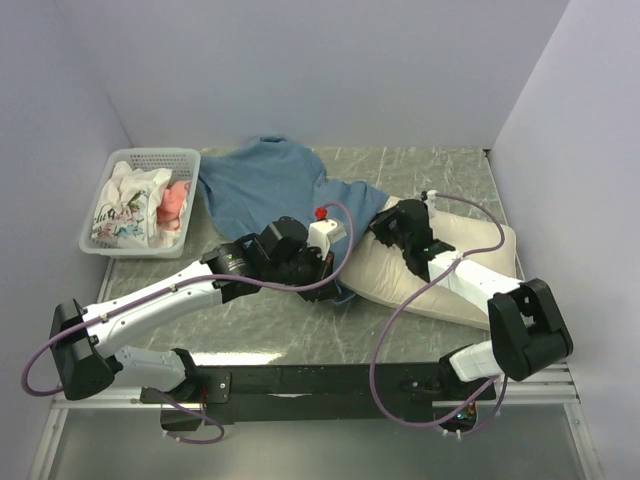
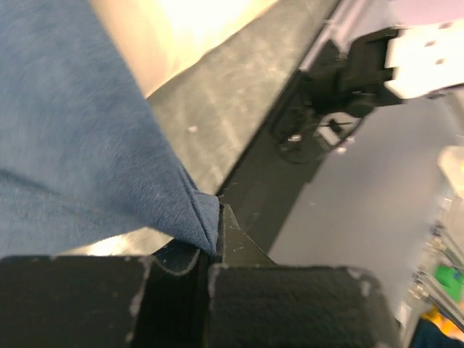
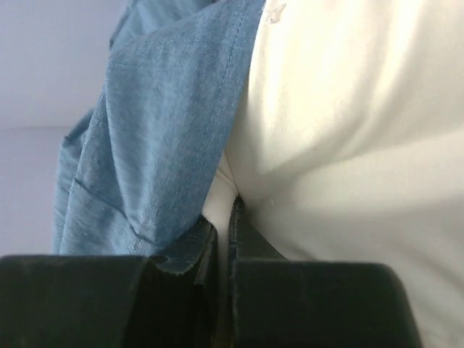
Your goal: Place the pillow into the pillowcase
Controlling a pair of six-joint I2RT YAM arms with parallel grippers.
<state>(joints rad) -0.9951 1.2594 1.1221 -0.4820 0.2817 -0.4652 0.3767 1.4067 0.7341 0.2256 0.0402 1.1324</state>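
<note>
The cream pillow [image 1: 455,270] lies at the right of the table, plain face up, its left end under the edge of the blue pillowcase [image 1: 265,185], which spreads toward the back middle. My left gripper [image 1: 325,280] is shut on the pillowcase's near corner [image 2: 196,217]; the blue cloth [image 2: 80,145] covers the left part of the left wrist view with the pillow [image 2: 188,36] behind it. My right gripper [image 1: 390,225] is shut on a fold of the pillow [image 3: 362,130] at its left end, with the pillowcase [image 3: 159,138] hanging right beside the jaws.
A white perforated basket [image 1: 112,240] holding white floral and pink cloths [image 1: 140,205] stands at the back left. Walls close the back and both sides. The black mounting rail [image 1: 330,380] runs along the near edge.
</note>
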